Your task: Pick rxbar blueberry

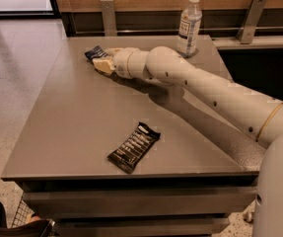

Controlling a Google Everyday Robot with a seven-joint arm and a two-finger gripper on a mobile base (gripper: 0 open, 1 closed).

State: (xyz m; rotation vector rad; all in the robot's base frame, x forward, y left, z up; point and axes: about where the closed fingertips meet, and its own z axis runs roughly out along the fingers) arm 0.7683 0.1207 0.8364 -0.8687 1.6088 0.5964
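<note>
The rxbar blueberry [93, 52], a small flat bar in a dark navy wrapper, is held in my gripper just above the grey table [82, 112] near its far left side. My gripper [103, 60] is at the bar's right end, low over the table, and covers part of the bar. My pale arm [205, 85] reaches in from the lower right across the table.
A longer black-wrapped bar with white text [134, 147] lies near the table's front edge. A clear water bottle with a white cap [189, 24] stands at the far right of the table. A wooden wall and metal rail posts [108, 15] run behind the table.
</note>
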